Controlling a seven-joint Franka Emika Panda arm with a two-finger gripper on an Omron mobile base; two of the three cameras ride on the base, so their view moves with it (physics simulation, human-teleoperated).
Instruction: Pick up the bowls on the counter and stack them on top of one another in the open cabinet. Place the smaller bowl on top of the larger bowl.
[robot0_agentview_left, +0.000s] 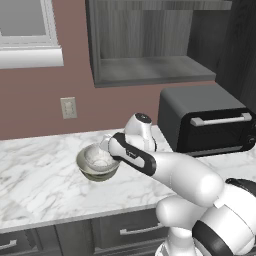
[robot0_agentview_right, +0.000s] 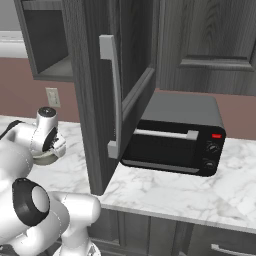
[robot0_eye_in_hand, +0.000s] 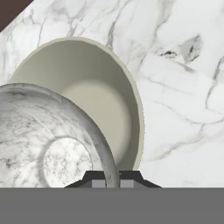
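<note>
Gripper (robot0_eye_in_hand: 112, 180) clamped on the rim of the smaller bowl (robot0_eye_in_hand: 48, 140), one finger either side of the wall, seen in the hand view. Small bowl sat directly over the larger bowl (robot0_eye_in_hand: 103, 105), overlapping its near-left part; whether lifted clear or touching could not be told. In the left base view both sat together on the counter (robot0_agentview_left: 40, 175), left of the toaster oven (robot0_agentview_left: 207, 122), the larger bowl (robot0_agentview_left: 95, 173) as an olive rim beneath the glassy one (robot0_agentview_left: 97, 159). Key relation: the open cabinet (robot0_agentview_left: 150, 70) lay up, farther back and to the right of the gripper, its shelf bare. Judged: the stack was on the counter rather than on the shelf, so the large bowl would probably need to go up first. Hanging cabinet door (robot0_agentview_right: 107, 95) a likely snag in the right base view.
</note>
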